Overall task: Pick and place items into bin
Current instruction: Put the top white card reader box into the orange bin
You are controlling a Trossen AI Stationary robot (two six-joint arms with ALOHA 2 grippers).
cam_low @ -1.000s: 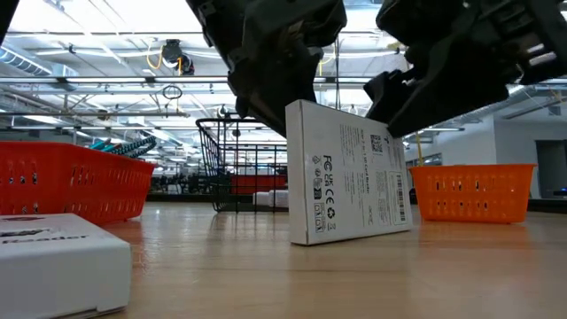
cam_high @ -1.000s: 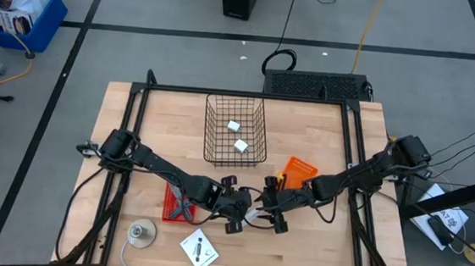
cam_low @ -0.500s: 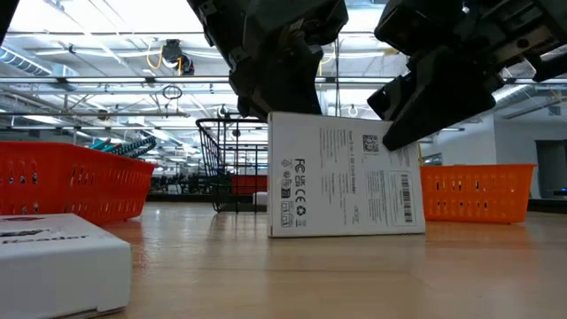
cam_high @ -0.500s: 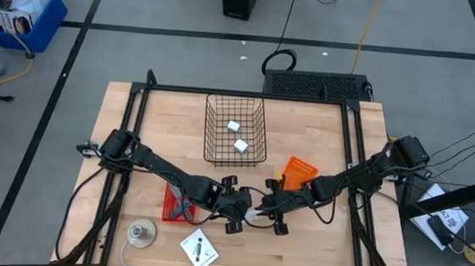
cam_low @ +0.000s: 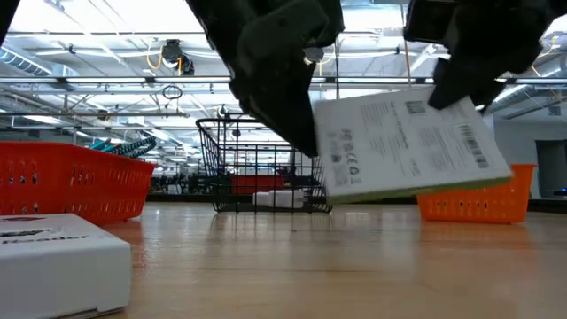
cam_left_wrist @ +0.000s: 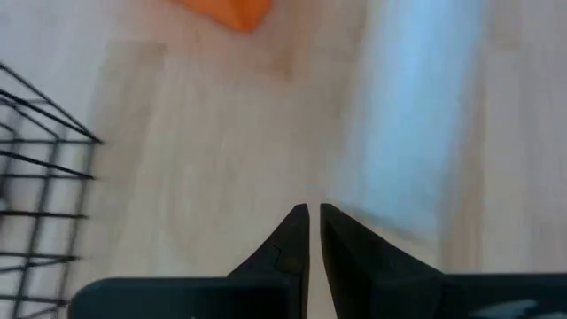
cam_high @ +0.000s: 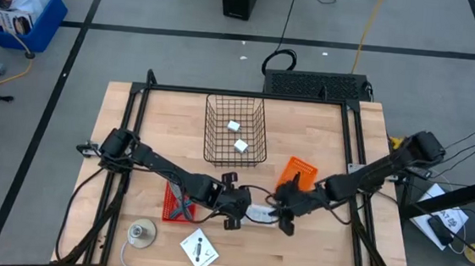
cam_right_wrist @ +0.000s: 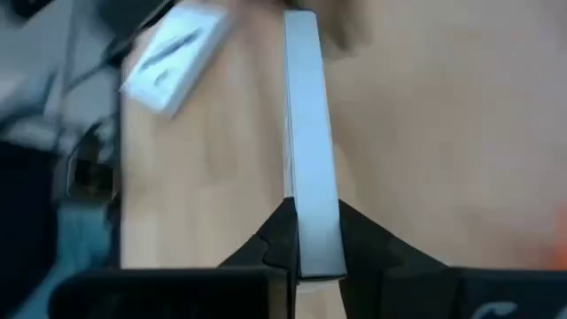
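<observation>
white box (cam_low: 407, 146) tilted, off table | wire basket (cam_low: 261, 168) behind | orange bins (cam_low: 66, 182) at sides

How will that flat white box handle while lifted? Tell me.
Probably stiff: the flat white box keeps straight edges off the table. Likely light: the right gripper holds it by one thin edge. It hangs tilted, so it may pivot in that pinch.
</observation>
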